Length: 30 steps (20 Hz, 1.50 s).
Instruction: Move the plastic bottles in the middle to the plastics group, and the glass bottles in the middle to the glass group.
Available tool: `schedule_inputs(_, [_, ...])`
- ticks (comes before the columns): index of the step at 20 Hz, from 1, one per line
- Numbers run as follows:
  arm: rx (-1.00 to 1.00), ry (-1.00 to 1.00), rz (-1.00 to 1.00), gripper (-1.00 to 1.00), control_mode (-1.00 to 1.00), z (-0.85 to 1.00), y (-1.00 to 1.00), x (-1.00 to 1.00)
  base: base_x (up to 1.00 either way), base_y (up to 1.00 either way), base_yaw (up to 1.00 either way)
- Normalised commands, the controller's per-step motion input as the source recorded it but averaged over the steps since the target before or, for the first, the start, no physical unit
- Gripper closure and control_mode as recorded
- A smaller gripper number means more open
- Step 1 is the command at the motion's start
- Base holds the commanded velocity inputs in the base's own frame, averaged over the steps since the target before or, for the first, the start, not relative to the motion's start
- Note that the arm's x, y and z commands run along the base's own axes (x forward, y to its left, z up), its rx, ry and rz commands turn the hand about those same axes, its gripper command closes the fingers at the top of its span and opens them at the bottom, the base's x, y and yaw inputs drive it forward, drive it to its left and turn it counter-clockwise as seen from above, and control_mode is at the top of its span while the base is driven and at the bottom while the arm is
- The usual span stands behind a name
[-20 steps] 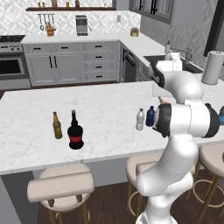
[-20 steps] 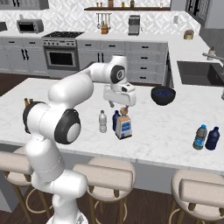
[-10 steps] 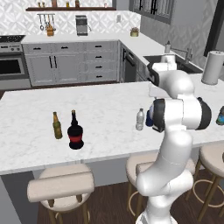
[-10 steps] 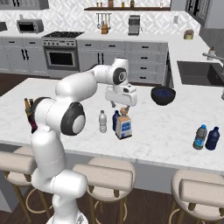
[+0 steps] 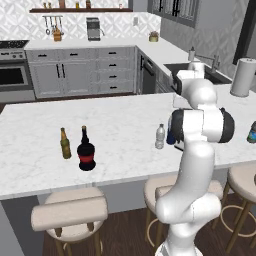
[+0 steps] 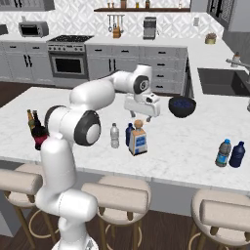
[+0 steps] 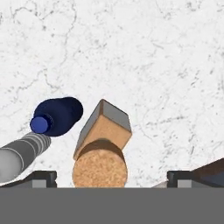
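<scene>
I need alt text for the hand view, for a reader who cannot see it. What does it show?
Seen from above, the square bottle with the tan cork stopper stands between the open gripper's dark fingertips, on a white marble counter. Beside it stand a dark blue bottle and a clear ribbed bottle.

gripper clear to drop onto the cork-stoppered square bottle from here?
Probably yes. The gripper hangs open above the square bottle, and in the hand view its tan stopper sits between the fingertips. The dark blue bottle stands close beside it, so that side is tight.
</scene>
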Motion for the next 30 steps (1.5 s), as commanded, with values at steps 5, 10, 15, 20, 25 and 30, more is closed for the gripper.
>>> schedule_inputs(5, [0.0, 0.0, 0.03, -1.0, -1.0, -0.11, -0.02, 0.27, 0.0, 0.0, 0.0])
schedule_inputs(10, [0.0, 0.0, 0.07, -1.0, -1.0, -0.03, 0.02, -0.43, 0.0, 0.0, 0.0])
schedule_inputs(15, [0.0, -0.02, 0.09, -1.0, -1.0, 0.0, 0.13, -0.51, 0.0, 0.0, 0.0])
schedule_inputs(20, [0.0, -0.08, 0.04, -1.0, -1.0, -0.05, 0.2, 0.03, 0.0, 0.0, 0.0])
schedule_inputs(25, [0.01, -0.17, 0.0, -1.0, -1.0, -0.01, 0.0, 0.15, 0.0, 0.0, 0.0])
schedule_inputs(30, [0.0, -0.11, 0.0, -1.0, -1.0, -0.07, 0.0, 0.25, 0.0, 0.0, 0.0])
